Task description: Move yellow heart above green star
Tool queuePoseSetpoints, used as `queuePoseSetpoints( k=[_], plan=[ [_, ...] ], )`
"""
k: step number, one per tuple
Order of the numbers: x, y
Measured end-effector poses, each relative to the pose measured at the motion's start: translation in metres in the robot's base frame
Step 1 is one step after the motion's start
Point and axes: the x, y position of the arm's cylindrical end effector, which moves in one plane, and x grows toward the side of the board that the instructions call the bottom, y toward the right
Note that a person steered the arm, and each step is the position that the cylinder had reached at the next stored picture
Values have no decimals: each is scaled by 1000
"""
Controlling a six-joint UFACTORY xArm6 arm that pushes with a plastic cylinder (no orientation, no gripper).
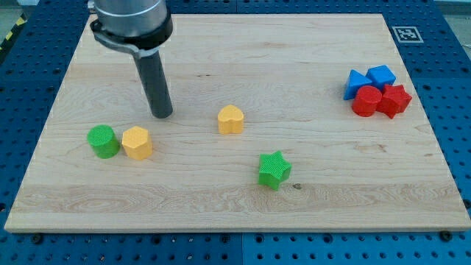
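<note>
The yellow heart [230, 118] lies near the middle of the wooden board [294, 59]. The green star [274, 169] lies below it and a little to the view's right, apart from it. My tip [162, 115] rests on the board to the view's left of the yellow heart, with a clear gap between them, and above the yellow hexagon [137, 142].
A green cylinder [103, 140] sits beside the yellow hexagon at the view's left. At the view's right a cluster holds a blue triangle [356, 83], a blue block [381, 75], a red cylinder [366, 100] and a red star [395, 100].
</note>
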Motion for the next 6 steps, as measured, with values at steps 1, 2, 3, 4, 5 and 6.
queuePoseSetpoints(
  k=[1, 2, 3, 4, 5, 6],
  plan=[
    [-4, 24],
    [-4, 27],
    [2, 42],
    [12, 66],
    [12, 66],
    [14, 80]
  ],
)
